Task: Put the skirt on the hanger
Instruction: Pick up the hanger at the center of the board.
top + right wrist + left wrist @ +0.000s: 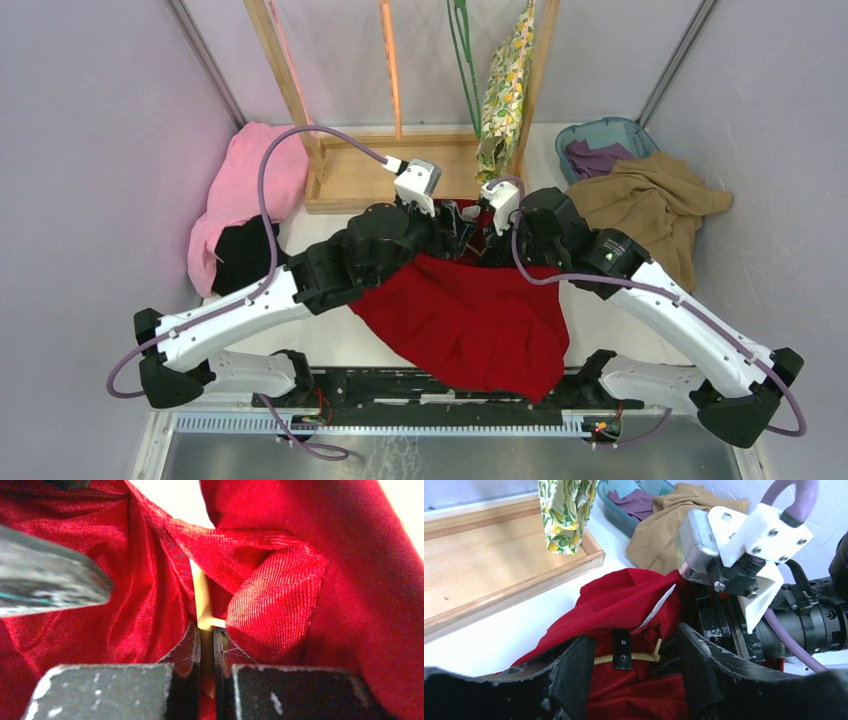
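One legible marking was found, in the left wrist view. A small black label [622, 650] was fixed at the waistband of the red skirt [624, 600] and hung down across a pale yellow strip [639, 656]. It carried a white letter "M" in its upper part and a white numeral "7" inside a circle below. The white tag [659, 607] just above it was turned edge-on, so any print could not be read.

Walls [90, 150]: closing in on three sides, plain pale lilac-grey, meeting at thin metal corner strips [205, 60].
Surface [620, 320]: lying flat and white.
Wooden rack [285, 80]: standing at the far side, uprights rising from a shallow wooden tray [360, 180].
Near edge: running along as a ribbed metal rail [400, 425].
Light: falling evenly, casting soft shadows.
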